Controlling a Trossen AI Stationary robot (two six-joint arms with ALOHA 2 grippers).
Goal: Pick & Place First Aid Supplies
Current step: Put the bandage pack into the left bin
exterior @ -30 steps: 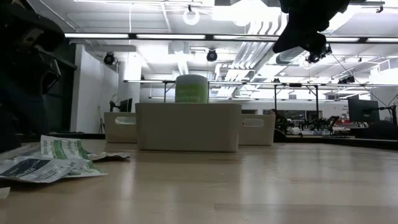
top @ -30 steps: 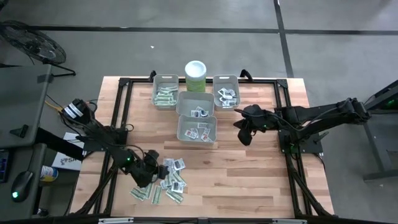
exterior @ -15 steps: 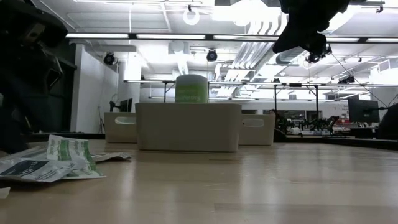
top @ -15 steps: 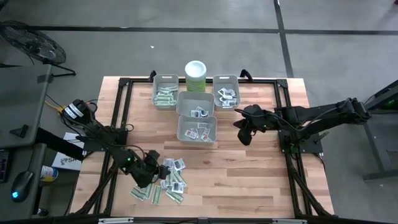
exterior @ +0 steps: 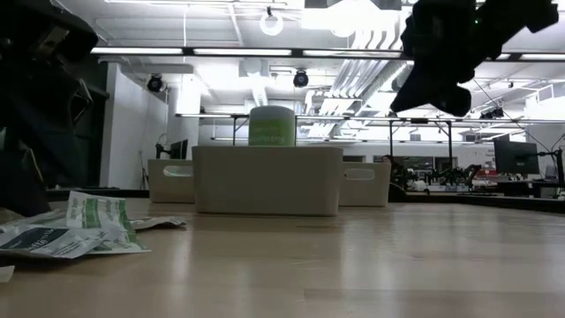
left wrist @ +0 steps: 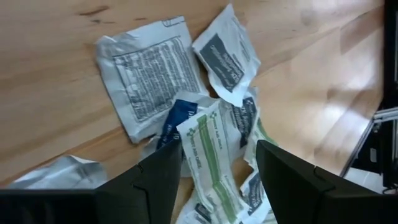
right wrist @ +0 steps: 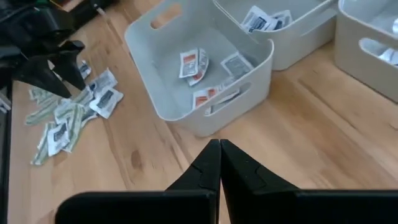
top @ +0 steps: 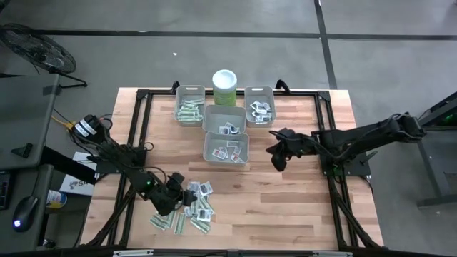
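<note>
Hovering open over the packets [top: 194, 208], the left hand [top: 176, 198] holds nothing.

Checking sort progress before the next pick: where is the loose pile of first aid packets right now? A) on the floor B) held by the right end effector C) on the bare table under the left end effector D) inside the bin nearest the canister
C: the packets lie on the wooden table, with the open left end effector poised over a green-striped one.
</note>
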